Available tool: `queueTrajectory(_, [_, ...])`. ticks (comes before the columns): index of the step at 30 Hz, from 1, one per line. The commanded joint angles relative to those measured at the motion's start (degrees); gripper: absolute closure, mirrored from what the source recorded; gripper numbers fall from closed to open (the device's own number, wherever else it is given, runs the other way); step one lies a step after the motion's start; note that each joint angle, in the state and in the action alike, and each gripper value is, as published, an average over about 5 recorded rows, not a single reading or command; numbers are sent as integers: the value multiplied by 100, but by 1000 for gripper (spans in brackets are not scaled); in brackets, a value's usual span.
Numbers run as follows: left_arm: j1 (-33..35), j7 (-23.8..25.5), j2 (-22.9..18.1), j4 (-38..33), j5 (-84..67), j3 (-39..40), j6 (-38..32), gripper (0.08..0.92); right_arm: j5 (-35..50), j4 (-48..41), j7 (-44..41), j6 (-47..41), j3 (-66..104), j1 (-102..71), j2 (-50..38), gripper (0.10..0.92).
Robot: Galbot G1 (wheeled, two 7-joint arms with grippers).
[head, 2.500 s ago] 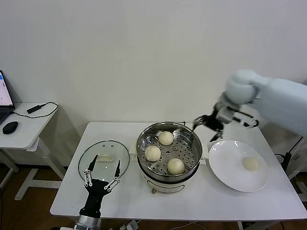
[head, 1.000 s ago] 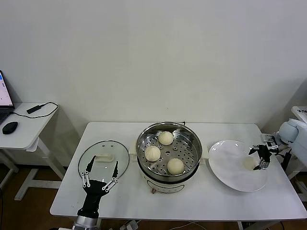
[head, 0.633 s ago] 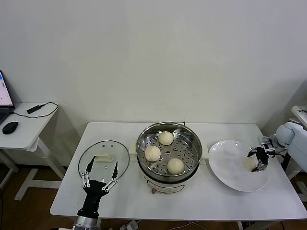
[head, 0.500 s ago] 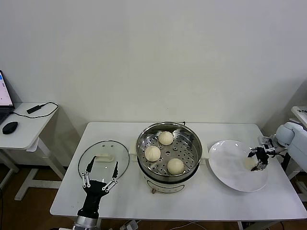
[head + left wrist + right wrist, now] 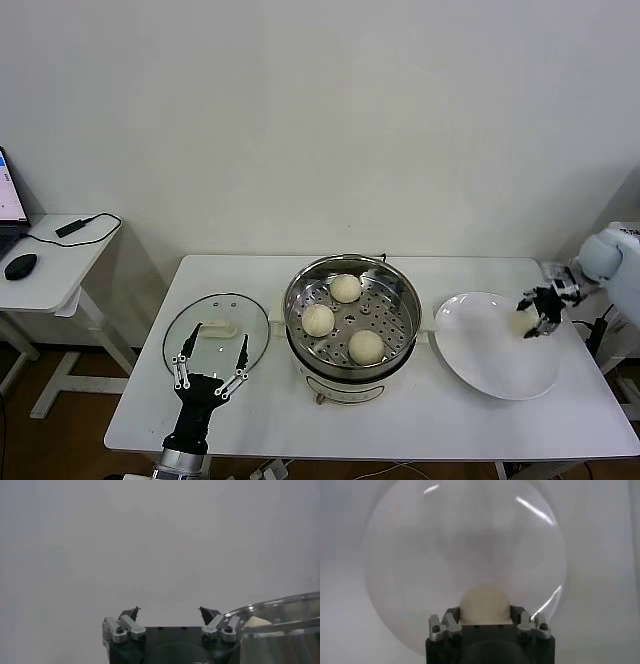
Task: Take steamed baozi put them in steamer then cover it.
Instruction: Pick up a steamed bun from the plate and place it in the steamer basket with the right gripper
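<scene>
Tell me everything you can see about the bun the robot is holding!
The bun is small, round and cream-white, and looks smooth and soft. The right gripper is shut on it, with a finger pressing each side. In the head view it sits above the far right part of the white plate; whether it touches the plate is unclear. It is the only bun there; three others are in the steel steamer.

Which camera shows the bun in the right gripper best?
The right wrist view: the bun fills the space between the right gripper fingers, above the plate. The head view shows that bun only small, at the table's right edge, partly hidden by the gripper. The left wrist view doesn't show it.
</scene>
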Motion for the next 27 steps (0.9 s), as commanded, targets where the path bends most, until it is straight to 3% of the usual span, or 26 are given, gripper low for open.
queueTrajectory(1, [15, -9, 9, -39, 12, 11, 6, 177, 1195, 1766, -591, -704, -1684, 2345, 14, 347])
queueTrajectory(11, [-17, -22, 1, -52, 22, 27, 10, 177, 2404, 2962, -291, -1413, -2342, 3294, 864, 355])
queueTrajectory(27, [-66, -58, -9, -22, 8, 34, -2, 177, 2657, 3033, 213, -1751, -2718, 2945, 2000, 355])
